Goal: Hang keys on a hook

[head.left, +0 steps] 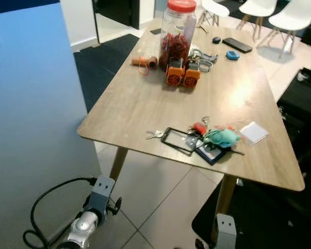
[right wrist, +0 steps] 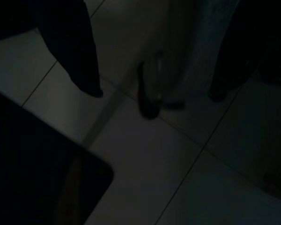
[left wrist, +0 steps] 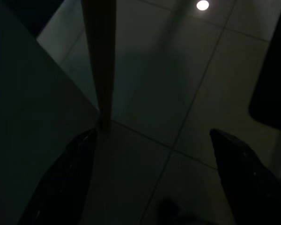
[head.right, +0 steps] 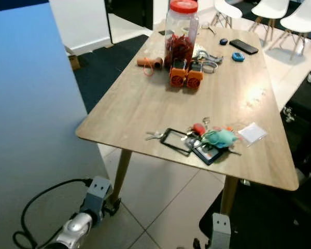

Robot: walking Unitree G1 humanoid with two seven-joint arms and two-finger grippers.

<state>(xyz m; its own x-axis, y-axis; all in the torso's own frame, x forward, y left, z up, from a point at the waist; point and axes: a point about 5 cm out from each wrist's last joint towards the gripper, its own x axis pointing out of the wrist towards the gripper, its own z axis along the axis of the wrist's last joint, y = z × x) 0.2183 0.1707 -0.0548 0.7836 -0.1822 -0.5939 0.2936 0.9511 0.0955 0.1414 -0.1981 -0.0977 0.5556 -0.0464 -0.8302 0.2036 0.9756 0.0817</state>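
Below, both arms hang, left hand [left wrist: 152, 178] and right hand [right wrist: 154, 96] spread apart over floor tiles [head.left: 155, 192]; keys [head.left: 155, 134] lie on the wooden worktop [head.left: 145, 98].

I count one wooden table [head.left: 145, 98]. On it stand one clear jar [head.left: 178, 32] with a red lid and two orange blocks [head.left: 183, 73] side by side. I count one cork-coloured roll [head.left: 145, 62], one black phone [head.left: 237, 44], one small blue disc [head.left: 232, 55] and one small dark oval [head.left: 216, 40]. Near the front edge lies one bunch of keys [head.left: 197, 136], with one teal fob, one red fob and two black card frames, and one white card [head.left: 253, 133]. I count three white chairs [head.left: 295, 18] beyond.
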